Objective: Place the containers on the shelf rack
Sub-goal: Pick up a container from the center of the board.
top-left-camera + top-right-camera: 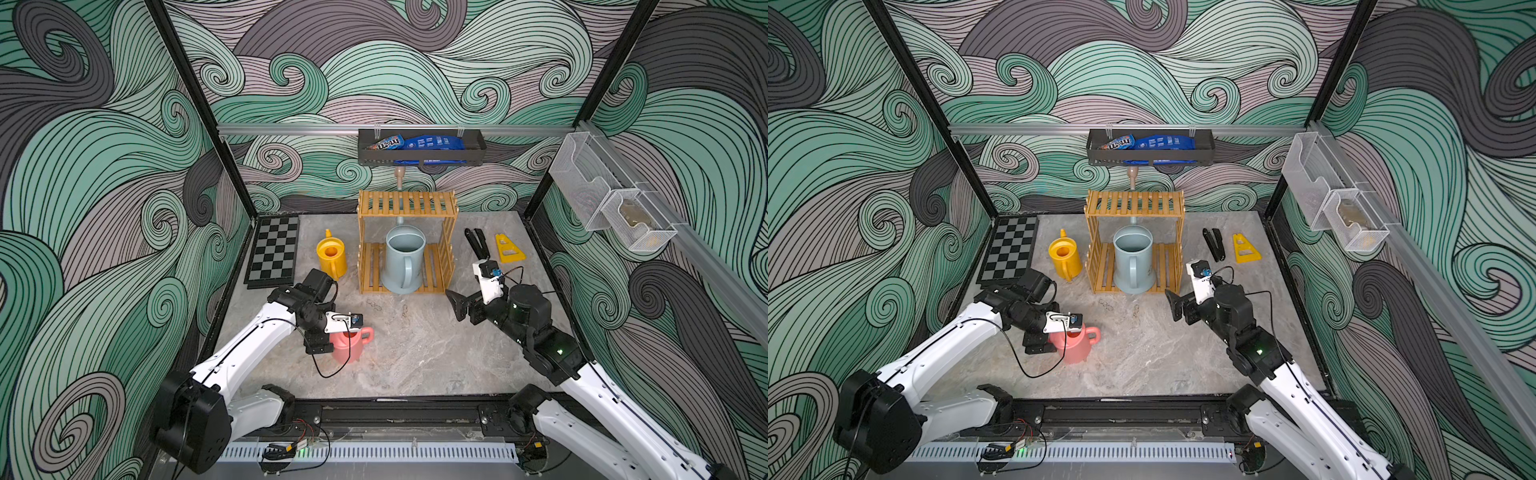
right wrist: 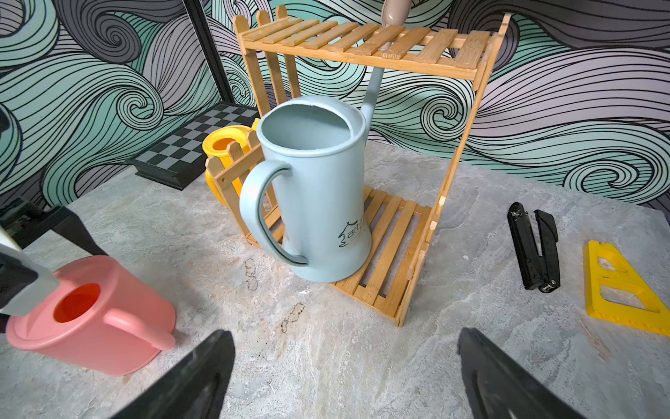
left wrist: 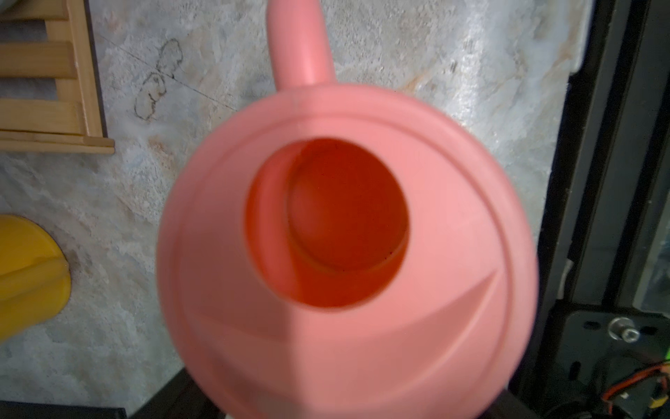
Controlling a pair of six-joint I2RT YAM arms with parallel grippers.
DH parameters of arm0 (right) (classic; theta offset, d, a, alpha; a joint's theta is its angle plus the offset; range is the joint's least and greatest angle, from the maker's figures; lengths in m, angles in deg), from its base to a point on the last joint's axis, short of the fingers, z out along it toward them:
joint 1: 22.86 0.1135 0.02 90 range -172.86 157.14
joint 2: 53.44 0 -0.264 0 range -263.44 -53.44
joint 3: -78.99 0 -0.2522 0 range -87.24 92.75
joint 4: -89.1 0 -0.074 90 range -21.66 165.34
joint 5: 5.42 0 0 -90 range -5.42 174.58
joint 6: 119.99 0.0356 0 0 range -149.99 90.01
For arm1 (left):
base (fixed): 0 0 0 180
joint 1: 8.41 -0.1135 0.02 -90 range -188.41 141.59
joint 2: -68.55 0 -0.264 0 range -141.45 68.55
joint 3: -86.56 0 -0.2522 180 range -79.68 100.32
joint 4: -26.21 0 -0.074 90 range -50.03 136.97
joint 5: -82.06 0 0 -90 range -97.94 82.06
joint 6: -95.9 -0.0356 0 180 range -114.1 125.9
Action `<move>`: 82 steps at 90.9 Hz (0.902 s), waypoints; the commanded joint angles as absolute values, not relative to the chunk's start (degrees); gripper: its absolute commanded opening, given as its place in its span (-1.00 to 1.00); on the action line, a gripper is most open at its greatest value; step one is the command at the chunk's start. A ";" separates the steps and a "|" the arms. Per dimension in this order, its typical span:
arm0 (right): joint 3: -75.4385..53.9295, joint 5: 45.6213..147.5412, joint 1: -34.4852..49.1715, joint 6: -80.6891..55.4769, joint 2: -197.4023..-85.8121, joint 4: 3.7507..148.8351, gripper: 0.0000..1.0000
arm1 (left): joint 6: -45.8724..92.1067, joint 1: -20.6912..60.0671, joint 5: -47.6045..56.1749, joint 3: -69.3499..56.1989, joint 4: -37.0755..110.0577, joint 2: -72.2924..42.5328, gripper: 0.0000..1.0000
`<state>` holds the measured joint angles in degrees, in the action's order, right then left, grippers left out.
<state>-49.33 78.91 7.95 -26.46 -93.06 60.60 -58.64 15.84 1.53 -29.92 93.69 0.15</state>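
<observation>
surface: marbled grey tabletop [image 1: 415, 353], swirl-print walls [image 1: 374, 62].
shelf rack [image 1: 407, 203]: slatted wood.
left gripper [image 1: 321, 347]: over pink can [image 1: 356, 353]; jaws open.
right gripper [image 2: 346, 333]: wide apart, empty.

I can only partly make out the left gripper's [image 1: 327, 348] fingers: in both top views the wrist and its camera mostly cover them, so I cannot tell whether they grip. On the left wrist camera the pink watering can [image 3: 348, 232] is out of focus and cut off by the picture's edge, and its spout shows in no view. The yellow watering can [image 2: 224, 145] sits mostly behind the shelf rack's [image 2: 362, 43] side slats and the pale blue watering can [image 2: 319, 188], whose beige tip [image 2: 393, 11] is clipped by the frame. The right gripper's [image 2: 344, 337] fingers [image 2: 203, 373] are blurred and cropped. The yellow triangular piece [image 2: 623, 290] runs off the edge. Something brownish in the white mesh basket [image 1: 648, 245] is too small to identify.
</observation>
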 commanded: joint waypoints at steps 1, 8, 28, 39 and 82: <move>-50.15 82.41 7.64 -28.15 -91.76 60.69 0.98 | -58.58 17.48 2.66 -26.86 90.88 -0.38 0.76; -50.21 83.65 7.64 -29.44 -91.28 60.09 0.96 | -58.23 17.72 3.13 -26.27 91.13 -0.34 0.80; -53.06 92.77 7.73 -32.39 -89.88 64.16 0.90 | -56.68 18.04 1.82 -27.00 93.32 2.99 0.97; -54.95 96.45 8.70 -34.21 -89.90 67.70 0.90 | -53.19 17.99 0.24 -26.47 95.98 5.33 0.98; -57.12 104.12 21.71 -50.84 -95.96 77.05 0.85 | -33.93 11.73 2.76 -19.84 97.49 12.19 0.98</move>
<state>-57.22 100.44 19.99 -46.13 -95.16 72.58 -41.72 13.61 0.37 -22.62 97.53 10.64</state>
